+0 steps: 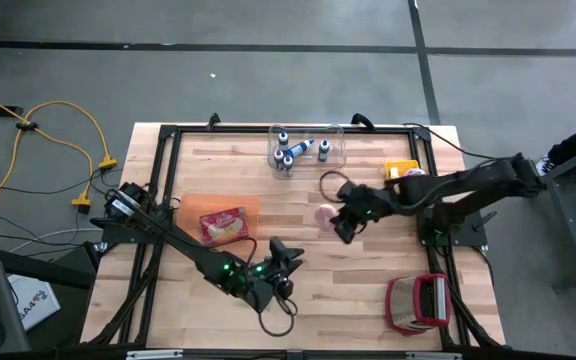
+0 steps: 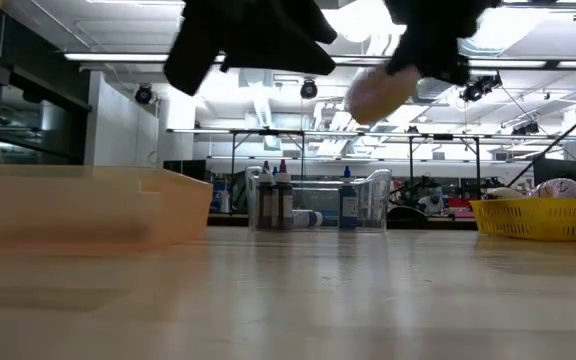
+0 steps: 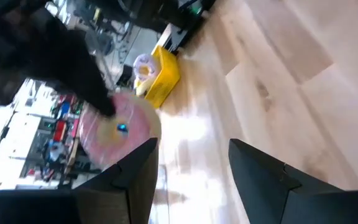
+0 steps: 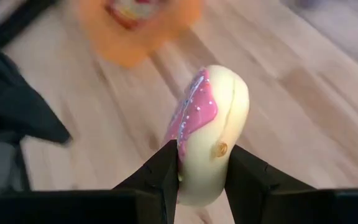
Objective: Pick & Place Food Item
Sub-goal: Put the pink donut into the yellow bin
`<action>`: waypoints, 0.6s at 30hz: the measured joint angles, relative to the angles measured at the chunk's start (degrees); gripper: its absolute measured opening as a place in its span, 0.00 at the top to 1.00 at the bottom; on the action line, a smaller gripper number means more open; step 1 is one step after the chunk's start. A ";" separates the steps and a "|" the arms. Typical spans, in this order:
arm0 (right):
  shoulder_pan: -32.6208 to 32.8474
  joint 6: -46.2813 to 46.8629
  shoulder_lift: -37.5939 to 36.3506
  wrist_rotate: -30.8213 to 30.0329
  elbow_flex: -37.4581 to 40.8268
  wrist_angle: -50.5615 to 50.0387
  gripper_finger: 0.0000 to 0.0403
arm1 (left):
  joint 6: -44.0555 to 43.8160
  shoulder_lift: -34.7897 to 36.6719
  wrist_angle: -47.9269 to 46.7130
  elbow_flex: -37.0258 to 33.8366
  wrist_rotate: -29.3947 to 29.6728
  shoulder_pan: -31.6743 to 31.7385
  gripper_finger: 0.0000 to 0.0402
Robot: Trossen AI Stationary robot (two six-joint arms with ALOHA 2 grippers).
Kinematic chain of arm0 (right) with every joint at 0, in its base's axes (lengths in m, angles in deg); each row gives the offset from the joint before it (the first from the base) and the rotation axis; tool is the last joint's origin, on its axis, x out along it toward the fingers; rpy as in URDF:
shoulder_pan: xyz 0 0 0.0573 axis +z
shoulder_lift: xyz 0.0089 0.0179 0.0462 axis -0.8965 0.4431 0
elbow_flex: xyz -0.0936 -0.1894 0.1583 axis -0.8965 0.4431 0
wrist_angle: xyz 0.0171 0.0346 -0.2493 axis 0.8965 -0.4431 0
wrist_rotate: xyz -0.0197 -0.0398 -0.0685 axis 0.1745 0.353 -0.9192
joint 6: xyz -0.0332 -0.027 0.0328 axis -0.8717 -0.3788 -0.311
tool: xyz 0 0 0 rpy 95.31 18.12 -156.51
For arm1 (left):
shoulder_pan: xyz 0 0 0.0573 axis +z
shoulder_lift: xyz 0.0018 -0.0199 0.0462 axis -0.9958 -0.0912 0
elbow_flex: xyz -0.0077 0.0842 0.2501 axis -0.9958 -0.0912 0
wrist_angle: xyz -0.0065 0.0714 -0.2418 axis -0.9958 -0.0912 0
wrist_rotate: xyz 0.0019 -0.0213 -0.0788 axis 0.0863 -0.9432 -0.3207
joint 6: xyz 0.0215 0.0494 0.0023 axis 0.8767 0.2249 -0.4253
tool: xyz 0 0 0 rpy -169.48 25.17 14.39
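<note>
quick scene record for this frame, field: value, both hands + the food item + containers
right hand: shut on the pink-frosted donut, held off the table near its middle
donut orientation: on edge, pinched between the fingers
left hand: open, holding nothing, near the table's front, pointing toward the donut
orange tray: on the left part of the table, holds a packaged item
clear bin: far edge, holds small bottles
yellow basket: far right
red basket: front right corner
</note>
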 joint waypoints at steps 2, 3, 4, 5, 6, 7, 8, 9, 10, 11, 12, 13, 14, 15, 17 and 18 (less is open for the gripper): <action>-1.07 0.53 -2.34 -0.61 0.04 -4.40 0.75 | -0.14 0.00 0.03 0.00 0.40 0.82 0.53; -1.66 1.04 -3.79 -1.14 0.03 -5.71 0.75 | -0.56 0.00 0.04 0.00 0.58 1.13 0.53; -2.20 1.37 -5.53 -1.56 0.01 -8.06 0.75 | -1.02 0.00 0.02 0.00 0.64 1.47 0.53; -2.70 1.83 -6.96 -2.34 0.00 -11.13 0.75 | -1.08 0.00 0.01 0.00 0.62 1.95 0.53; -3.22 2.62 -8.13 -3.55 0.02 -14.38 0.75 | -1.32 0.00 0.02 0.00 0.63 2.41 0.53; -3.77 3.31 -9.42 -5.03 0.02 -17.13 0.75 | -1.91 0.00 0.02 0.00 0.68 2.87 0.53; -4.21 4.15 -10.74 -6.47 0.02 -19.66 0.75 | -2.51 0.00 -0.04 0.00 0.68 3.32 0.53; -4.81 4.99 -11.91 -7.85 0.02 -22.92 0.75 | -2.58 0.00 -0.07 0.00 0.61 3.86 0.53; -5.42 5.87 -12.73 -9.22 0.02 -26.47 0.75 | -2.72 0.00 -0.03 0.00 0.55 4.42 0.53; -6.06 6.94 -13.54 -10.17 0.02 -29.31 0.75 | -3.08 0.00 0.02 0.00 0.59 4.92 0.53; -6.78 7.82 -14.45 -11.01 0.02 -31.52 0.75 | -3.39 0.00 -0.03 0.00 0.54 5.41 0.53; -7.50 8.66 -15.20 -11.81 0.02 -33.97 0.75 | -3.53 0.00 -0.04 0.00 0.41 6.00 0.53; -8.25 9.17 -15.72 -12.15 0.02 -36.60 0.75 | -3.61 0.00 0.00 0.00 0.32 6.58 0.53; -8.94 9.68 -16.04 -12.45 0.02 -38.70 0.75 | -3.90 0.00 -0.01 0.00 0.27 7.08 0.53; -10.10 10.11 -16.47 -12.79 0.02 -41.73 0.75 | -4.47 0.00 -0.02 0.00 0.17 8.11 0.53; -10.69 10.02 -16.49 -13.05 0.02 -43.39 0.75 | -4.53 0.00 -0.02 0.00 0.16 8.62 0.53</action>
